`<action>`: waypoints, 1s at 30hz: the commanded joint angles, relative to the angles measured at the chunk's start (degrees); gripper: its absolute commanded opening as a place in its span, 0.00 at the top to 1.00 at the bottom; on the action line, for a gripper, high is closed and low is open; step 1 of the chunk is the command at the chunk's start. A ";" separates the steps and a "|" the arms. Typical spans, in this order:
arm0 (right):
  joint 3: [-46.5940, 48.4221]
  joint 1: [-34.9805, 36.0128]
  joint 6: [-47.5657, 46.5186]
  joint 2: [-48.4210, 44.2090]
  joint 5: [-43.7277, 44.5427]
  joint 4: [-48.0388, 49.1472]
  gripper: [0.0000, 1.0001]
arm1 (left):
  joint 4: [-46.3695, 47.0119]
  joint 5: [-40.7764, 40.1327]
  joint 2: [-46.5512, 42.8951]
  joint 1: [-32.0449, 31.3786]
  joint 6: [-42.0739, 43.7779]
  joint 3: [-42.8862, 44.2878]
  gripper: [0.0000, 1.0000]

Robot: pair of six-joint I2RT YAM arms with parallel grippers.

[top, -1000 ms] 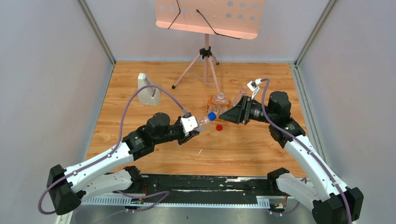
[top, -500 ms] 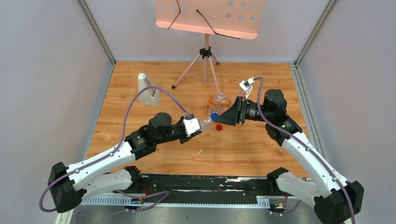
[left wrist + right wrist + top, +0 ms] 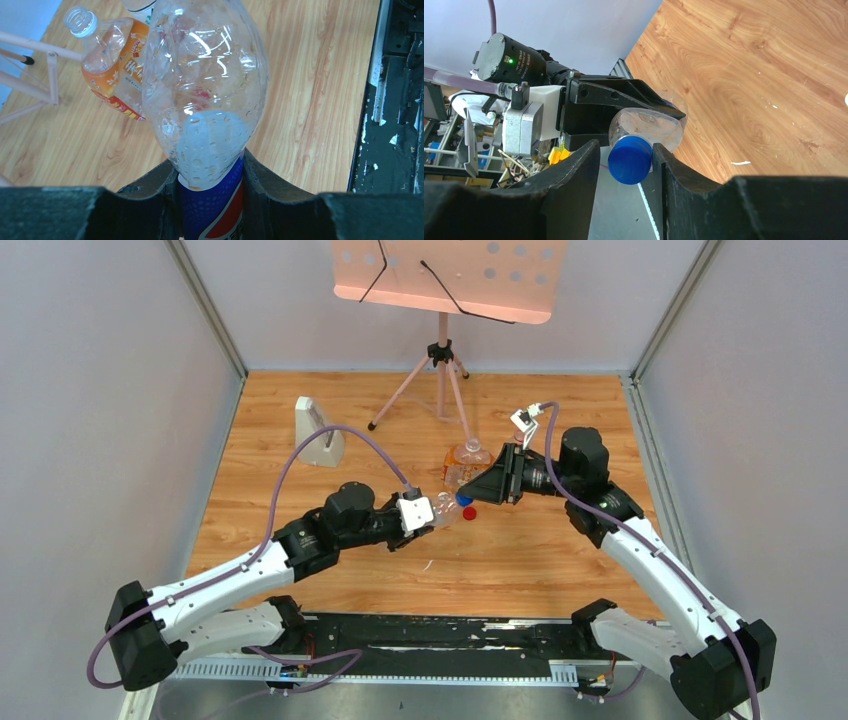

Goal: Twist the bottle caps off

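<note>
Jaws of the left gripper [image 3: 209, 167] are clamped on the Pepsi bottle [image 3: 200, 90] at its label. They hold it off the table [image 3: 520, 550], neck aimed toward the right arm. Those of the right gripper [image 3: 624, 150] stand narrow about the blue cap [image 3: 630, 160]. One finger lies against it and the other shows a sliver of gap, so I cannot tell whether they grip.

Just beyond the Pepsi bottle, the orange bottle [image 3: 117, 75] stands on the table with its neck bare. The red cap [image 3: 469, 511] lies loose on the boards, just beside where the two grippers meet.

The step in hand looks to be the blue cap, the only cap in view that is on a neck.

The next move likely calls for a firm pinch on the cap. The right wrist would then turn about the bottle's axis while the left holds steady. The thin clear wall may buckle or turn in the clamp. Once the threads let go, the cap should draw straight off along the neck.
</note>
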 commanded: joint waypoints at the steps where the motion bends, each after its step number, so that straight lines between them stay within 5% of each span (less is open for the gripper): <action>1: 2.92 0.63 -2.55 -0.03 0.92 -0.59 0.57 | 0.28 0.80 0.29 -0.34 1.20 2.37 1.00; 7: 2.56 0.62 -5.03 -0.53 2.03 -3.02 0.47 | -0.05 0.51 0.63 -0.34 1.03 2.71 1.00; 21: 2.72 0.72 -6.81 0.67 0.51 -4.67 0.62 | 0.33 0.39 0.73 -0.34 0.83 2.76 1.00; 30: 2.46 1.03 -13.86 0.33 -0.72 -5.92 0.94 | 0.18 0.45 0.56 -0.34 -0.70 2.58 1.00</action>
